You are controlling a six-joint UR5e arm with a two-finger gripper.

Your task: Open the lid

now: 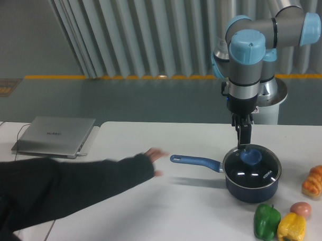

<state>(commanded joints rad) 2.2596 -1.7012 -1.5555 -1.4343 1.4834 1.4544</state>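
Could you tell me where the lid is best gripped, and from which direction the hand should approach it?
Grip the lid by its blue knob, coming straight down from above. The glass disc lies flat on the saucepan, so its thin rim probably offers little hold. The hand hangs just above the knob.

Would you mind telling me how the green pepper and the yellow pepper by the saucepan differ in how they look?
The green pepper is dark green; the yellow pepper is bright yellow. The green pepper sits nearer the saucepan, while the yellow pepper lies further toward the table's right edge, just below a small pinkish item. Both are blocky bell peppers of similar size, resting side by side on the white table.
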